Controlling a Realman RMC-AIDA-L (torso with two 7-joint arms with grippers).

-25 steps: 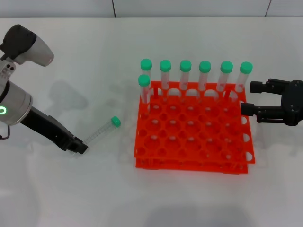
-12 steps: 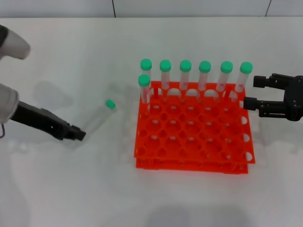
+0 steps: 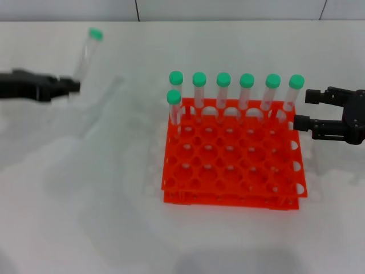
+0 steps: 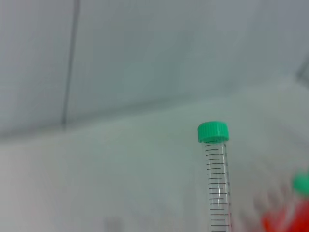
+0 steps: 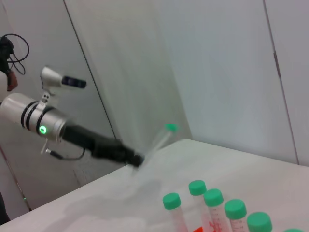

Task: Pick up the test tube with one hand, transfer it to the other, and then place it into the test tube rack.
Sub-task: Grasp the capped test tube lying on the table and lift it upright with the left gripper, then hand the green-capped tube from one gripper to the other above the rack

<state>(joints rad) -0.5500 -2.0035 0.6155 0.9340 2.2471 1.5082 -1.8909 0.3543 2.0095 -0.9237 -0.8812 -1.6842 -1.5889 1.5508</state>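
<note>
My left gripper (image 3: 72,85) is shut on the lower end of the test tube (image 3: 85,56) and holds it well above the table at the far left. The tube is held at a slant with its green cap (image 3: 95,34) on top. It also shows in the left wrist view (image 4: 216,183) and in the right wrist view (image 5: 159,138), where the left gripper (image 5: 131,157) grips its base. The orange-red test tube rack (image 3: 228,165) stands at the middle. My right gripper (image 3: 301,109) is open and empty just beyond the rack's back right corner.
Several green-capped tubes (image 3: 247,91) stand along the rack's back row, and one (image 3: 173,105) stands in the second row at its left end. Their caps show in the right wrist view (image 5: 212,198). The white table (image 3: 85,200) has bare room left of and in front of the rack.
My left gripper has lifted the test tube off the table, moved up and back, and tipped the tube's cap end up from lying flat to a slant. The right gripper has barely moved.
</note>
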